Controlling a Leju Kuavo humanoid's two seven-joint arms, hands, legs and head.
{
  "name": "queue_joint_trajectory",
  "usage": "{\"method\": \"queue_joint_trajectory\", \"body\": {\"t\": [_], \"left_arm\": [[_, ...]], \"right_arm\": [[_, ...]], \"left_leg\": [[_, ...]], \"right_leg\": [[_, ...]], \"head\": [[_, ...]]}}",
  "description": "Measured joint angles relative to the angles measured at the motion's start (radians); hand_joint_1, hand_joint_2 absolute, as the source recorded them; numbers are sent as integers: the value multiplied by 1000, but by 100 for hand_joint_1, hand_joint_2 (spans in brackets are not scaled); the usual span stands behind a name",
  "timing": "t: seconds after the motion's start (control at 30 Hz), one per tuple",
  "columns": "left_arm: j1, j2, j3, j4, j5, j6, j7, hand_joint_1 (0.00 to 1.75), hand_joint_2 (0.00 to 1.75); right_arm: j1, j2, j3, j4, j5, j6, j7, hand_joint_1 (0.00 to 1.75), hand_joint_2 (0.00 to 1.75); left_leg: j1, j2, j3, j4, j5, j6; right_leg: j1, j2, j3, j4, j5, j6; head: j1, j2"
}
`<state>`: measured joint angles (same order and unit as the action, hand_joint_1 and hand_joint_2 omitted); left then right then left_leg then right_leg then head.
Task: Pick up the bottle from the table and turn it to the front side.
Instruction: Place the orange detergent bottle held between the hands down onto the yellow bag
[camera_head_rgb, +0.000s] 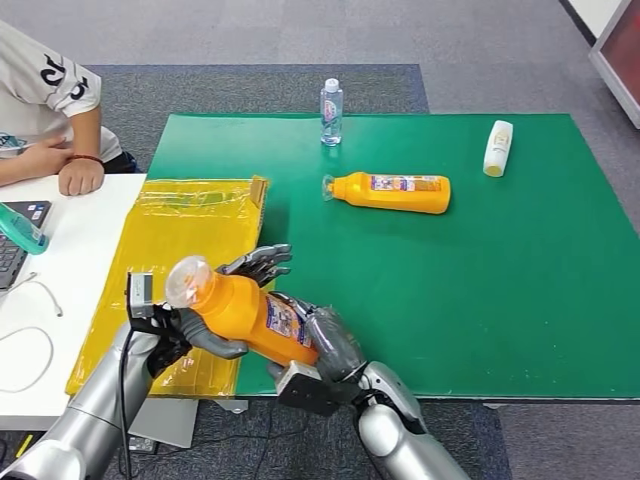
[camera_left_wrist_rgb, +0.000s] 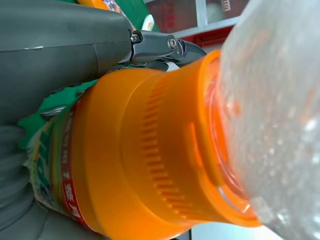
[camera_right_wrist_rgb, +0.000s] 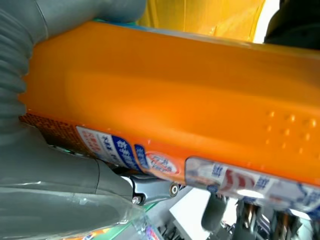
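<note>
The bottle (camera_head_rgb: 241, 310), orange with a clear cap, is held off the table's near edge between both hands: the left hand (camera_head_rgb: 200, 330) grips its neck end, the right hand (camera_head_rgb: 328, 345) its base. The turning step looks under way; next, rotate it until the label faces front. Under it lies a yellow bag (camera_head_rgb: 189, 230); a second orange bottle (camera_head_rgb: 392, 192), a water bottle (camera_head_rgb: 330, 110) and a white bottle (camera_head_rgb: 498, 147) lie well apart on the green table (camera_head_rgb: 490, 300).
</note>
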<state>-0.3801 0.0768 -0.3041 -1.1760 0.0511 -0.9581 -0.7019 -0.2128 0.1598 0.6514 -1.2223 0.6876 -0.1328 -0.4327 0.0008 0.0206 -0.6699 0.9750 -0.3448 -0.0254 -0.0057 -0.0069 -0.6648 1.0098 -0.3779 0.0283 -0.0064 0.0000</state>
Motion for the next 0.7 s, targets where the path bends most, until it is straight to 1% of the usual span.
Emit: {"method": "queue_joint_trajectory", "body": {"t": [0.2, 0.47, 0.53, 0.6, 0.67, 0.7], "left_arm": [[-1, 12, -1, -9, -13, -5, 0, 0, 175], [-3, 30, -14, -9, -19, 11, 0, 0, 175], [-3, 34, -17, -9, -19, 15, 0, 5, 175], [-2, 37, -22, -9, -19, 19, 0, 93, 175], [-2, 40, -26, -9, -19, 26, 0, 175, 175], [-2, 42, -28, -9, -19, 30, 0, 175, 175]], "right_arm": [[-15, 5, 27, 30, 12, -8, -1, 175, 175], [-32, 6, 64, 64, 99, -92, 29, 175, 175], [-36, 7, 71, 68, 113, -104, 41, 175, 175], [-38, 7, 75, 73, 118, -111, 52, 175, 175], [-42, 7, 76, 80, 120, -117, 61, 175, 175], [-44, 7, 76, 84, 119, -120, 65, 175, 175]], "left_leg": [[0, 0, 0, 0, 0, 0], [0, 0, 0, 0, 0, 0], [0, 0, 0, 0, 0, 0], [0, 0, 0, 0, 0, 0], [0, 0, 0, 0, 0, 0], [0, 0, 0, 0, 0, 0]], "right_leg": [[0, 0, 0, 0, 0, 0], [0, 0, -1, 0, 0, 0], [0, 0, -1, 0, 0, 0], [0, 0, -1, 0, 0, 0], [0, 0, -1, 0, 0, 0], [0, 0, -1, 0, 0, 0]], "head": [[0, 0], [0, 0], [0, 0], [0, 0], [0, 0], [0, 0]]}}
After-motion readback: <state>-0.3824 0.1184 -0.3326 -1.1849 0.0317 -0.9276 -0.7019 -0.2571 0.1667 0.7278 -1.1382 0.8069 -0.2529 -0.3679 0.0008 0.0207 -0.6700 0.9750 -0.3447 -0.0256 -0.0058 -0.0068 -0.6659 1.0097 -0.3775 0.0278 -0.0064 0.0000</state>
